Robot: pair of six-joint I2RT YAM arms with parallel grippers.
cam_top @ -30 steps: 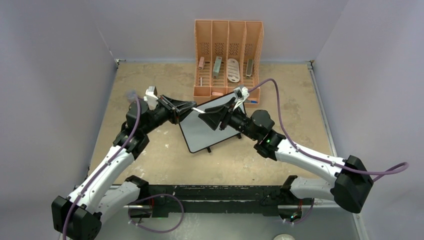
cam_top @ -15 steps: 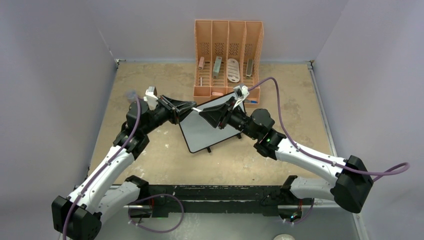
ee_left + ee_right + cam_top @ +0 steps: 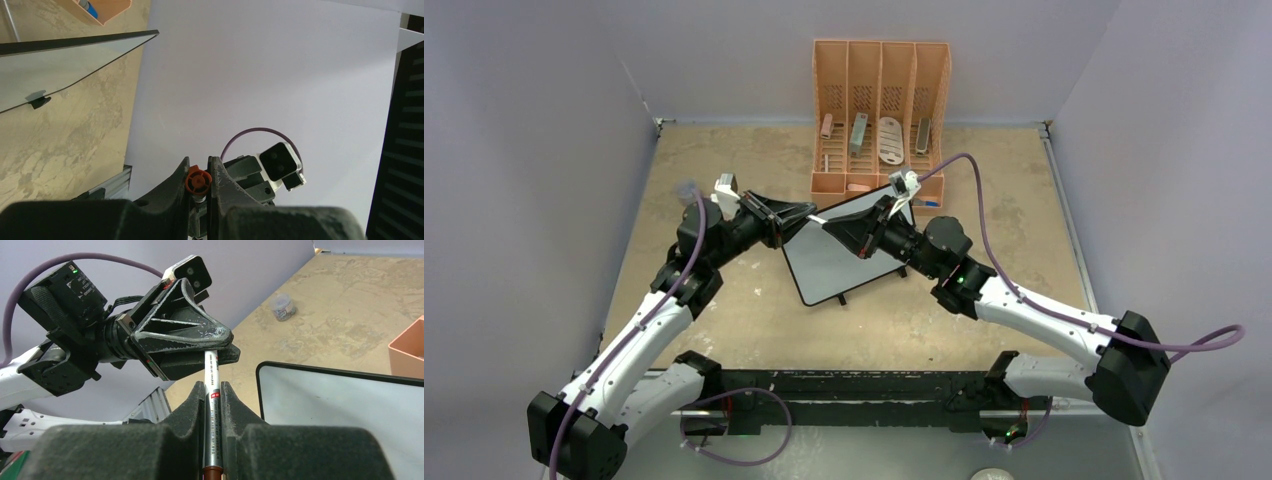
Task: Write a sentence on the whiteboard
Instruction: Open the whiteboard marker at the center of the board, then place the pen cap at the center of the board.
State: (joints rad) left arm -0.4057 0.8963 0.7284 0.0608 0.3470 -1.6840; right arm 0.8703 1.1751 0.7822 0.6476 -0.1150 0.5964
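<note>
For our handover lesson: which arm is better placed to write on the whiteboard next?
Right, probably: the right gripper clamps the marker by its barrel beside the blank whiteboard; the left gripper pinches only its end.

One black-framed white whiteboard (image 3: 839,262), one white-barrelled marker (image 3: 211,386), one orange plastic four-slot organizer (image 3: 880,62) and one small clear jar (image 3: 283,307) were there.

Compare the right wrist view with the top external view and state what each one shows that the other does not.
Only the right wrist view: the print on the white barrel of the marker, and a close look at the left gripper and right gripper both clamped on it. Only the top external view: the whole whiteboard, blank, the orange organizer with its four compartments, and both arms in full. Both: the marker bridging the two grippers, part of the whiteboard, the tan table.
</note>
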